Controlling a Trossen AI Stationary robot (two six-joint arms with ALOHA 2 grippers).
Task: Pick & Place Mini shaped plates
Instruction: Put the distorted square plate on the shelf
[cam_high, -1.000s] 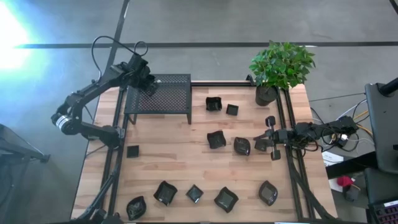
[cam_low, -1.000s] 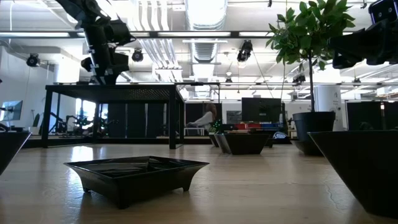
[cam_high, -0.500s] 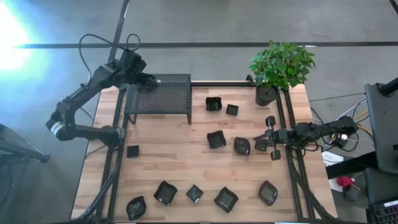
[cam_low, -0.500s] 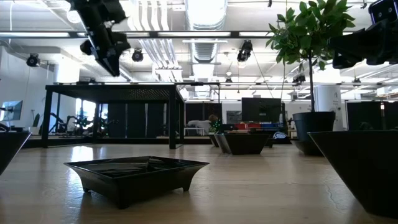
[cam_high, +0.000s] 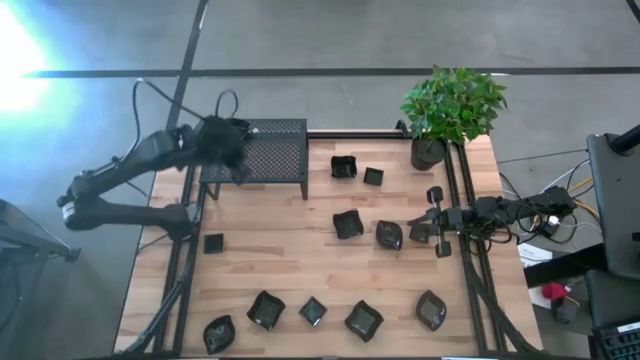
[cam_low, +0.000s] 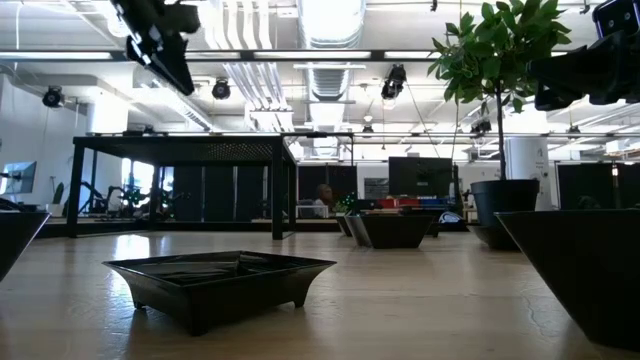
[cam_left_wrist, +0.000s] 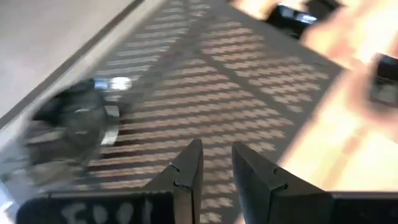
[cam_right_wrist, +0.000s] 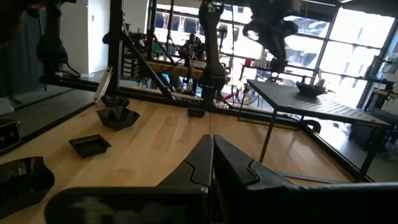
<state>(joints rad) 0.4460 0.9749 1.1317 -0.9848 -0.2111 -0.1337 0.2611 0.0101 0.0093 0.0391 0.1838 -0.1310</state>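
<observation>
Left gripper (cam_left_wrist: 216, 165) above the perforated stand (cam_high: 262, 156), jaws slightly parted and empty; right gripper (cam_right_wrist: 212, 158) closed.

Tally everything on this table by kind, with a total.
Mini plates on the tabletop: 11
Mini plate on top of the stand: 1
Perforated black stand: 1
Potted plant: 1
Total: 14 things, 12 of them plates
</observation>
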